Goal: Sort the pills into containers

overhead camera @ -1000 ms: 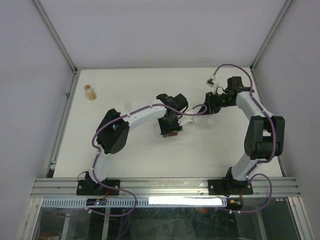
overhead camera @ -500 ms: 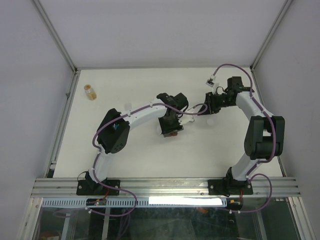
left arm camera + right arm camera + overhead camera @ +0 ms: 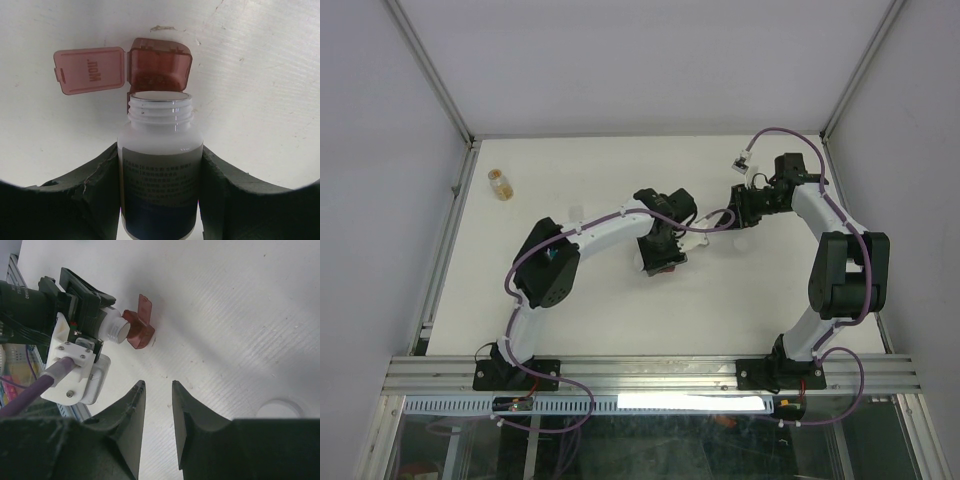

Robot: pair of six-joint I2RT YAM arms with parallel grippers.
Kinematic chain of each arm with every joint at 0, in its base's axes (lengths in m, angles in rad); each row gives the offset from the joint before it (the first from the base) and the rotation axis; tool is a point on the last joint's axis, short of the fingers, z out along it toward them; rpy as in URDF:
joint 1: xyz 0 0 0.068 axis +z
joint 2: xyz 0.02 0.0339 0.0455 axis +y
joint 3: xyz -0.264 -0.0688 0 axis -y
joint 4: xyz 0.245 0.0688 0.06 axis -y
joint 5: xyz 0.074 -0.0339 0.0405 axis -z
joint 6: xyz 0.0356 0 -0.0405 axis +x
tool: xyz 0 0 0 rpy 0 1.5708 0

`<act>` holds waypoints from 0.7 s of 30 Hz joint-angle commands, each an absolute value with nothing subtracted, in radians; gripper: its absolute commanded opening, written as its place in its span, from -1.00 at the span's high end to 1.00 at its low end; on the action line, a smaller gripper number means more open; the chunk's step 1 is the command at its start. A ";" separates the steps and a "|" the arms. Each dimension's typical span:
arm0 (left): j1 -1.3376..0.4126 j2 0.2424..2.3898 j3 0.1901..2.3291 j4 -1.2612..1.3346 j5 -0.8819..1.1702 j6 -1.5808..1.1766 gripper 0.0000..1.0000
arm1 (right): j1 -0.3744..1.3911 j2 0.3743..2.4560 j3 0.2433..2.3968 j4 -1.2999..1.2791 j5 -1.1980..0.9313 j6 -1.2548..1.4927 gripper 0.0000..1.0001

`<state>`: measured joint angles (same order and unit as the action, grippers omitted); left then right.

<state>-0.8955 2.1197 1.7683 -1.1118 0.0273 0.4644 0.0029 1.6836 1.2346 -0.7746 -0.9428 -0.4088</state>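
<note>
Left pincer [image 3: 160, 170] is gripping a white bottle [image 3: 160, 145] tight, one finger on each side. The bottle has no cap on, and its open mouth is pointing at the red box [image 3: 159, 67].

The red box is lying on the bench [image 3: 260, 100], near the middle, just past the bottle's mouth. Its lid [image 3: 90, 71] is flipped open and lying flat beside it. I cannot tell if any pills are sitting inside. No teal box is showing in any view.

I think the pouring step is going on now. The next move is probably tipping the bottle a bit more, slowly, so pills are dropping into the box and not rolling away. The box is tiny and light, so bumping it with the bottle could be pushing it off its spot.

Right pincer [image 3: 157, 390] is hanging nearby, holding nothing, with its fingers a little apart. It is looking at the box from the far side. A white round thing [image 3: 278, 408], maybe the cap, is lying under it.

A little brown bottle [image 3: 500, 184] is standing far off, close to the left rail [image 3: 448, 240]. The bench around the box is looking bare, and the edges are well apart from it, so both arms are getting room to move.
</note>
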 commanded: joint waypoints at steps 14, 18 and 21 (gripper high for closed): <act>-0.929 2.065 1.809 -1.115 0.030 0.467 1.00 | -0.009 1.627 1.259 -0.747 -0.943 -0.393 0.38; -0.880 2.116 1.853 -1.175 0.013 0.435 1.00 | -0.010 1.628 1.264 -0.761 -0.943 -0.401 0.38; -0.924 2.048 1.771 -1.056 0.017 0.485 1.00 | -0.012 1.631 1.267 -0.754 -0.942 -0.395 0.37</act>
